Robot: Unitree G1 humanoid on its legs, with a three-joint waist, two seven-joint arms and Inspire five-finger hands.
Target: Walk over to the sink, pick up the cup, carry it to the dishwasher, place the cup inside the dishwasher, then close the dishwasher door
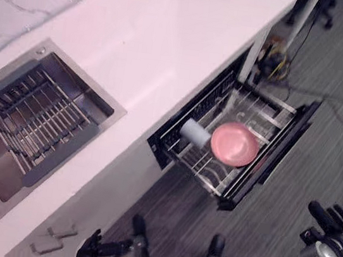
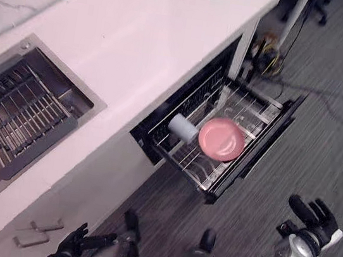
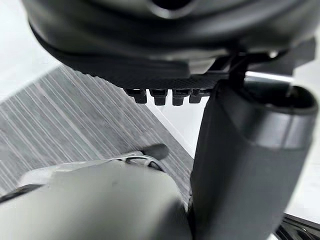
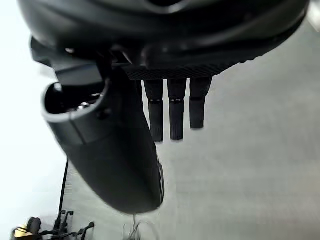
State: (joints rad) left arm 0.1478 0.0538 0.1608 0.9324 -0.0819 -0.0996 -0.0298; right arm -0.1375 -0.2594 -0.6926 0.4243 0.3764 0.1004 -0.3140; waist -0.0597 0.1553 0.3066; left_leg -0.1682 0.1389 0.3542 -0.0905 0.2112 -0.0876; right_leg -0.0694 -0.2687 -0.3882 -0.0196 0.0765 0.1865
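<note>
Across the upper left, surface (image 1: 172, 33): pale and broad, running down to the lower left of the frame.
Floor (image 1: 339, 75): dark striped boards on the right side and along the bottom.
Sink (image 1: 96, 106): sunk into the surface at the left, with a wire rack (image 1: 38, 119) lying in it.
Dishwasher (image 1: 278, 151): centre right, under the surface's edge, pulled out like a drawer with its dark front panel facing lower right.
Plate (image 1: 234, 144): pink, resting in the dishwasher's wire basket.
Cup (image 1: 195, 133): pale grey, on its side in the same basket, just beside the plate on its left — so the task's thing is already inside.
Step in hand: by my reading, the placing is done and only closing the door is left.
Next move: both hands hang low in the frame, well apart from the front panel. I judge the robot must come nearer, then press evenly on that panel so the basket slides in square, gently, since a cup on its side may roll.
Left hand (image 1: 91, 253): bottom left. Fingers (image 3: 162, 95) look loosely spread, holding and touching nothing.
Right hand (image 1: 331, 222): lower right — fingers (image 4: 172, 117) hang straight and apart from the thumb, empty, over bare floor.
</note>
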